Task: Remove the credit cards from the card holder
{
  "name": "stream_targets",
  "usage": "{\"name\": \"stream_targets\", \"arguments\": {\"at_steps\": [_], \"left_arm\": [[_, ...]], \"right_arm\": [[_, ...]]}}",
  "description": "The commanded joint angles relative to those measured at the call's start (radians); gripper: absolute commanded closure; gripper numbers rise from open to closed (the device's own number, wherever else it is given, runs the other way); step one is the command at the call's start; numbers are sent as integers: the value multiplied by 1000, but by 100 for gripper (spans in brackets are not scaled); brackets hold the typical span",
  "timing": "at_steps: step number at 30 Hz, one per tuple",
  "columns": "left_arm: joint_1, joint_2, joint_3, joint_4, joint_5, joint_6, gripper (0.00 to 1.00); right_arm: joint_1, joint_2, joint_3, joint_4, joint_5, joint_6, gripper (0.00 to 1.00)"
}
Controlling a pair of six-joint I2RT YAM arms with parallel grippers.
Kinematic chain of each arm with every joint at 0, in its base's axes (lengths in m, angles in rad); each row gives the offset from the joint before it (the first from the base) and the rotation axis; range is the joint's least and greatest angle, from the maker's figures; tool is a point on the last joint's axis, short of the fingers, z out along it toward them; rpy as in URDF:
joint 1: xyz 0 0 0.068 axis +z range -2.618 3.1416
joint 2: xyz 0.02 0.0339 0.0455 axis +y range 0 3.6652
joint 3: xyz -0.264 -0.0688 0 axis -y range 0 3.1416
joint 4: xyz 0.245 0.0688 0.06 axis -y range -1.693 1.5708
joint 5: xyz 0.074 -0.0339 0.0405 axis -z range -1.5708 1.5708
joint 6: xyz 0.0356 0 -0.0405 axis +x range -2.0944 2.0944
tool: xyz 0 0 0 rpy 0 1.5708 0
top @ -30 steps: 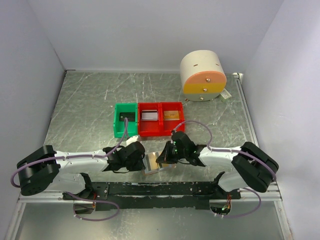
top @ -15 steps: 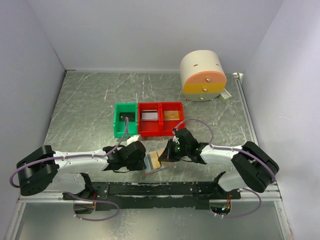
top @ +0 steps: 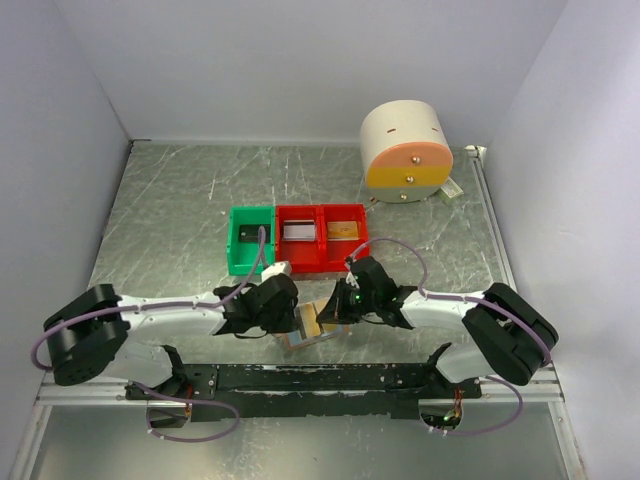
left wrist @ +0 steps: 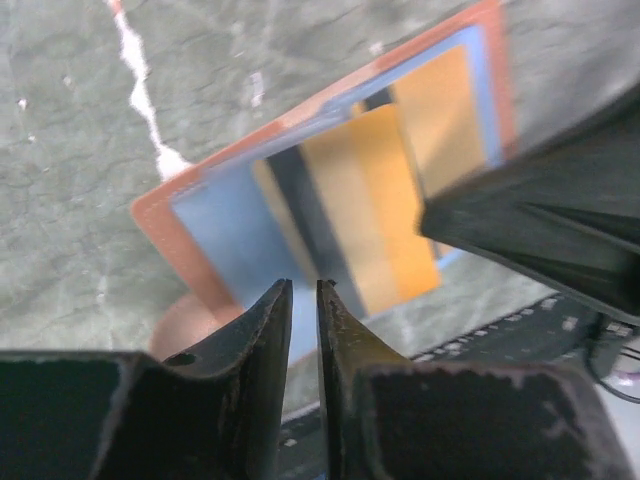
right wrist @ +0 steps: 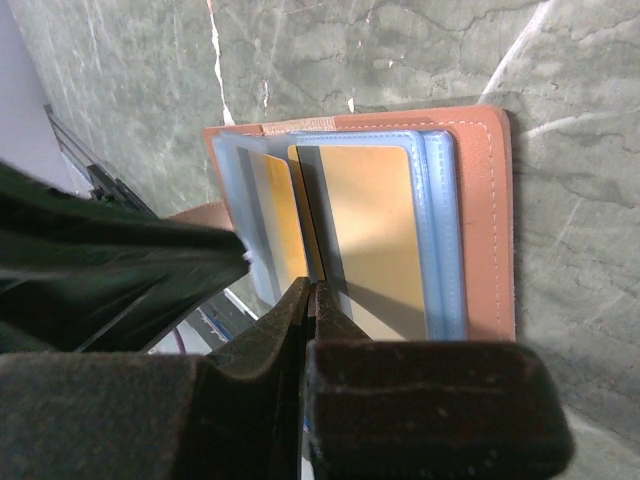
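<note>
The card holder (top: 312,330) lies open between my two grippers, tan leather (right wrist: 485,220) with a pale blue lining (left wrist: 220,230). A gold credit card (right wrist: 375,220) lies across its middle and a second gold card (right wrist: 272,215) sits in the other pocket. My right gripper (right wrist: 313,288) is shut on the near edge of the middle gold card (left wrist: 355,190). My left gripper (left wrist: 304,285) hovers at the opposite side over the blue lining, its jaws a narrow slit apart with nothing seen between them.
A green bin (top: 236,252) and two red bins (top: 322,262) stand just beyond the holder, each with a card inside. A big cream cylinder with an orange band (top: 405,150) sits at the back right. The black base rail (top: 320,378) runs along the near edge.
My left gripper has moved right, closer to the holder. The right gripper shifted slightly and the gold card's edge has lifted from the holder.
</note>
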Motion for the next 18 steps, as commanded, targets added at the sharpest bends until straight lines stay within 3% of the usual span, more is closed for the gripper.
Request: {"name": "stream_targets", "arguments": {"at_steps": [1,6,12,18], "left_arm": [[10,72,-41,68,42,-10,75],[10,119,-50,48,37,-19,81],[10,115,-82,49,39,-34,84],[10,103,-85,25,27,-34,86]], "right_arm": [[-3,-5,-6,11,-5,2,100],[-3,-9,-19,53,-23,16,99],[-4,30,-21,99,-40,27,85],[-3,69,-14,141,-53,38,82]]}}
